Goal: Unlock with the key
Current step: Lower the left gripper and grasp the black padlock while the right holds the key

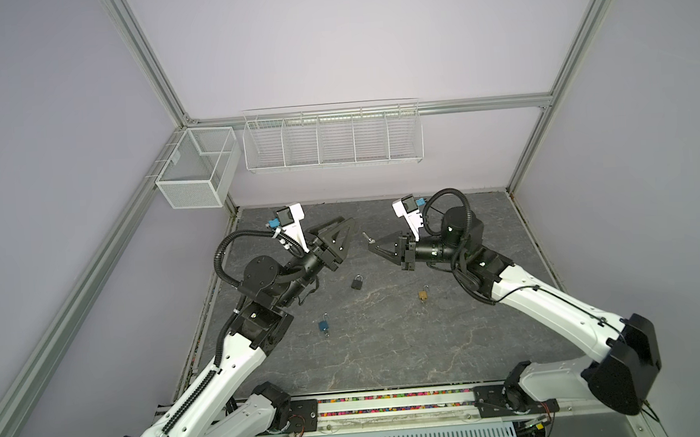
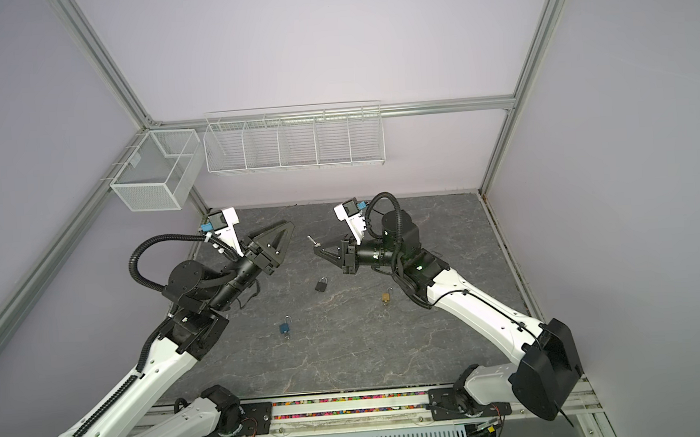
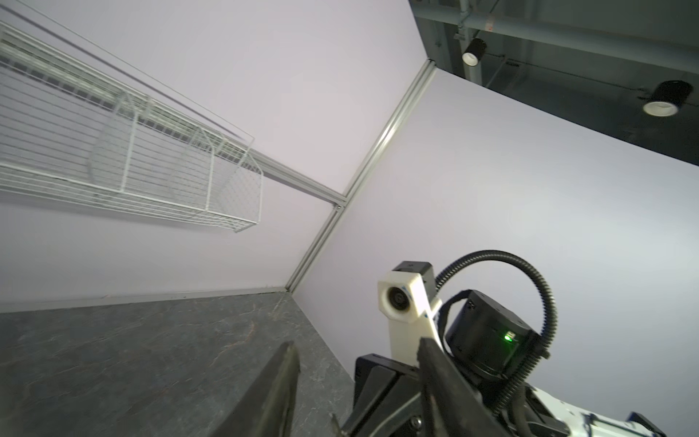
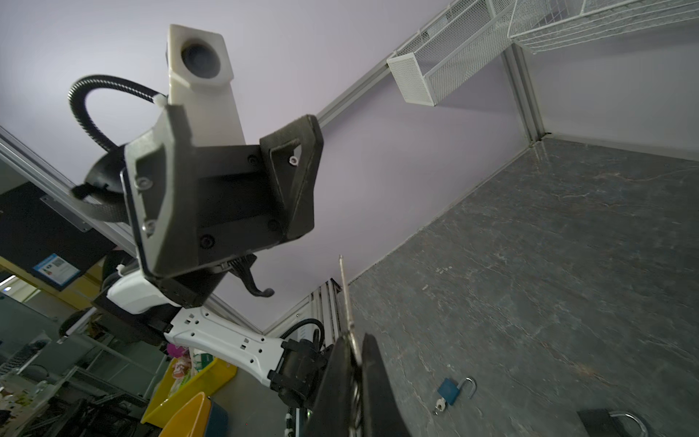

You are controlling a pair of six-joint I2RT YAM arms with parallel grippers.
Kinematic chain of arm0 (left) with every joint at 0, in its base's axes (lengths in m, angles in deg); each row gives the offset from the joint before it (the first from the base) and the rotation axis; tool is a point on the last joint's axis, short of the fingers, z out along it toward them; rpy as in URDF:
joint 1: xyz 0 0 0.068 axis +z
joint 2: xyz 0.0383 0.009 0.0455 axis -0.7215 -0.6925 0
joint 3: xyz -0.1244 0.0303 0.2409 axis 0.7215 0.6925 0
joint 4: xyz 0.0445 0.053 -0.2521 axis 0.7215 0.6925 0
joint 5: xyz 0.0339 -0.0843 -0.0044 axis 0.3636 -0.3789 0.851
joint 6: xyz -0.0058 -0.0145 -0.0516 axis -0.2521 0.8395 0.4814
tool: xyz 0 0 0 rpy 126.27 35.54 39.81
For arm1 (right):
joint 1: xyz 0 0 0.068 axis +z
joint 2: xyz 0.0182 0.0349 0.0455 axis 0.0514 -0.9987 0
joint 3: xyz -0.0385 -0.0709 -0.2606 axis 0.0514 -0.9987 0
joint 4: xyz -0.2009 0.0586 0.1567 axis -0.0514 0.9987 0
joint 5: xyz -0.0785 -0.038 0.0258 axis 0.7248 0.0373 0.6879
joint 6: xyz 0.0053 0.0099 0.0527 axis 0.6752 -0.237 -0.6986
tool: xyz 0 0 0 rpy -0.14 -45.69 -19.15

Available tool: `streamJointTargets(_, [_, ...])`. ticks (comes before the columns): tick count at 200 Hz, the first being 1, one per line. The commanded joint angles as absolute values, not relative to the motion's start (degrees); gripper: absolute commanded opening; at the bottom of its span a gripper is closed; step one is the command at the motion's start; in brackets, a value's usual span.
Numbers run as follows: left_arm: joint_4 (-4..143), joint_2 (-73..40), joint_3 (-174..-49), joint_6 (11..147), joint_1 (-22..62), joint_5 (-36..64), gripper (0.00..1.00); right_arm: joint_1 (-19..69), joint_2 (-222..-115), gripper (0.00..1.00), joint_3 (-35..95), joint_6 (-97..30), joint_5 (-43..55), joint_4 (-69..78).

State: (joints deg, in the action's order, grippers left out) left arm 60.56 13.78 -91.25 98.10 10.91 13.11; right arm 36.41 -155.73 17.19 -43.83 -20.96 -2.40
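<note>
blue padlock point(image 1: 324, 326): lying flat on the table point(image 1: 394, 350), near my left arm. shackle swung open, with a small silver piece at its base, maybe its own key. not my concern.
left claw point(image 1: 346, 224): spread wide, nothing in it. raised off the table, facing my right claw across a gap.
black padlock point(image 1: 357, 282): flat on the table, below and between my two claws, touching neither. the shackle looks seated, so i take this as the one to open.
key point(image 1: 367, 237): up in the air, well above the table, with the blade poking out past my right fingertips.
right claw point(image 1: 371, 246): pressed together on the key's head. only the head is pinched.
brass padlock point(image 1: 424, 295): on the table near my right arm, shackle looks lifted.
risk, pivot: the thin key is held by a small area, so any side load at the keyhole could swivel it between my pads or flick it out.
risk, sliding lock: the black padlock is loose, and pushing the key in while my left claw is empty would just shove it along.
risk, aim: the keyhole is not visible from here, so i may meet the body rather than the slot.
risk, crowding: my claws are close, and closing in together could knock the key.
</note>
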Motion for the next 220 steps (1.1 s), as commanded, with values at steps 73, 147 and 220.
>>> streamJointTargets(73, [94.6,-4.5,-99.5,94.5,10.8,25.7,0.53,36.8,-148.8,0.06,11.9,-22.5,0.1,24.6])
streamJointTargets(147, [104.5,-28.3,-108.9,83.2,10.8,21.2,0.57,36.6,-157.7,0.07,7.7,-34.0,-9.1,18.6])
streamJointTargets(220, [109.5,-43.6,-116.4,76.2,10.7,18.9,0.60,36.7,-159.3,0.06,4.6,-35.0,-3.6,19.5])
